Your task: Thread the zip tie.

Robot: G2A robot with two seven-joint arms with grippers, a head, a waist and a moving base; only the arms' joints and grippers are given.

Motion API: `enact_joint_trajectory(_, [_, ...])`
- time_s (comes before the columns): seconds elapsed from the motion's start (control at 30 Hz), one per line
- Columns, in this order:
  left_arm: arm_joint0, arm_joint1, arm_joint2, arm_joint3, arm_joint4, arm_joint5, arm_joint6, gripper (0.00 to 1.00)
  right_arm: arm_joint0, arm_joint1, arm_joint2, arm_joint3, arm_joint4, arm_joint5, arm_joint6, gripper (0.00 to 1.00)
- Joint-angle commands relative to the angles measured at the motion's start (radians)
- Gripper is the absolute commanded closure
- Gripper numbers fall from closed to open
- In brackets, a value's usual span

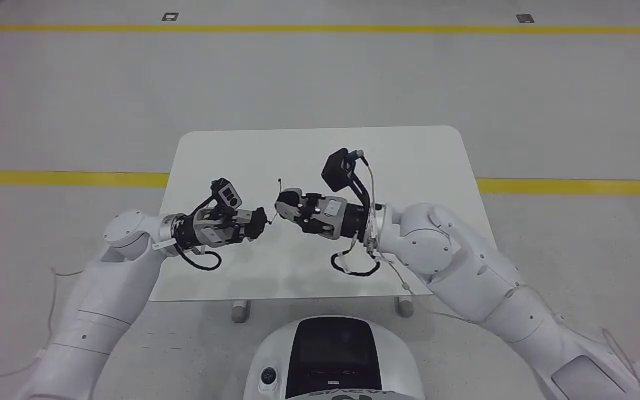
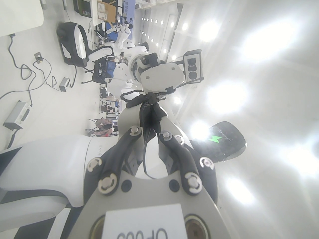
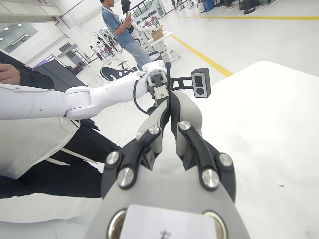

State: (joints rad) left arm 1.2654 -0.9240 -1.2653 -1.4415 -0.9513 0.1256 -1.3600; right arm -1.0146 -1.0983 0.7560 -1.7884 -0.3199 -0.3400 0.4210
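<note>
Zip tie (image 3: pixel 170 80): held by both hands above tabletop (image 1: pixel 420 160).
Left hand (image 2: pixel 150 104): clamped on strap.
Right hand (image 3: pixel 170 99): clamped too.
Risk: we expect the tail to buckle past the head if misaligned.

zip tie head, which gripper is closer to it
Right. The head of the zip tie sticks out just past the right gripper, which clamps it; the left gripper sits slightly farther, facing it.
</note>
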Motion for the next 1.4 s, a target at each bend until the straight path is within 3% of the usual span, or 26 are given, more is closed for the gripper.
enact_joint_trajectory(0.0, [0.0,0.0,0.001,0.0,0.0,0.0,0.0,1.0,0.0,0.004,-0.002,-0.001,0.003,0.0,-0.002,1.0])
enact_joint_trajectory(1.37, [-0.035,-0.001,0.041,0.028,-0.006,0.005,-0.01,1.0,0.045,0.026,-0.084,0.031,0.062,0.0,-0.048,1.0])
